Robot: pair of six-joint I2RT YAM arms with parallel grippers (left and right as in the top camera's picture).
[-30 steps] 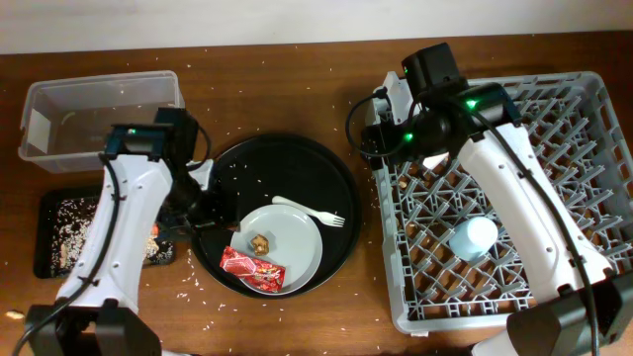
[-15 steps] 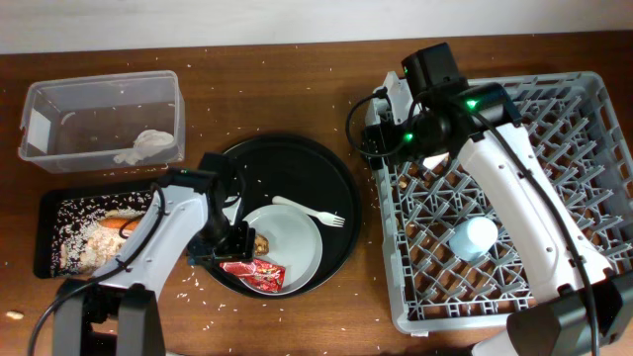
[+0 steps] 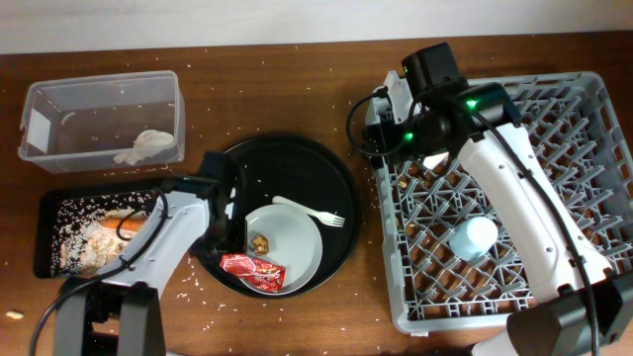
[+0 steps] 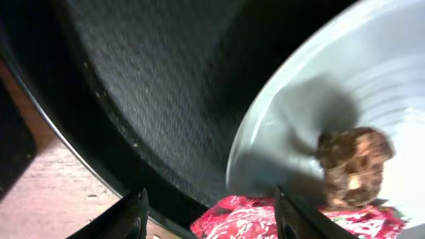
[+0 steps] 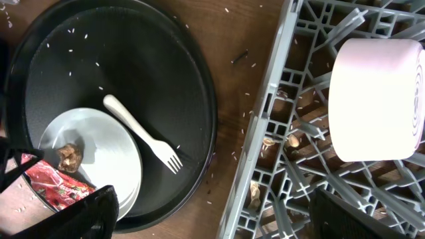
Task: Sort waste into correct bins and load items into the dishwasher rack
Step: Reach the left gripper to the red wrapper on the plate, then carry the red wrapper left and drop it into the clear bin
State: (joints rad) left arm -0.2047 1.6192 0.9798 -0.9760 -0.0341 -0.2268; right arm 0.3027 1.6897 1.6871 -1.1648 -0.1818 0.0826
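Note:
My left gripper point(image 4: 210, 200) is open and low over the near-left rim of the pale-grey plate point(image 3: 292, 247), with the red snack wrapper point(image 4: 240, 216) between its fingers; whether it touches the wrapper I cannot tell. The brown morsel point(image 4: 352, 162) sits on the plate just past the wrapper point(image 3: 250, 270). The white fork point(image 3: 309, 211) lies beside the plate. My right gripper point(image 5: 226, 207) is open and empty above the dishwasher rack's point(image 3: 584, 109) left edge. The rack holds the white bowl point(image 5: 375, 99) and the light-blue cup point(image 3: 473, 237).
The plate sits in the large round black tray point(image 3: 297, 163). The clear tub point(image 3: 59, 104) at back left holds the crumpled napkin point(image 3: 148, 145). The shallow black tray point(image 3: 47, 213) holds rice scraps and the carrot point(image 3: 132, 225). Rice grains are scattered over the wooden table.
My left arm has lowered at the wrapper. The napkin and carrot are now uncovered. The right arm has not moved.

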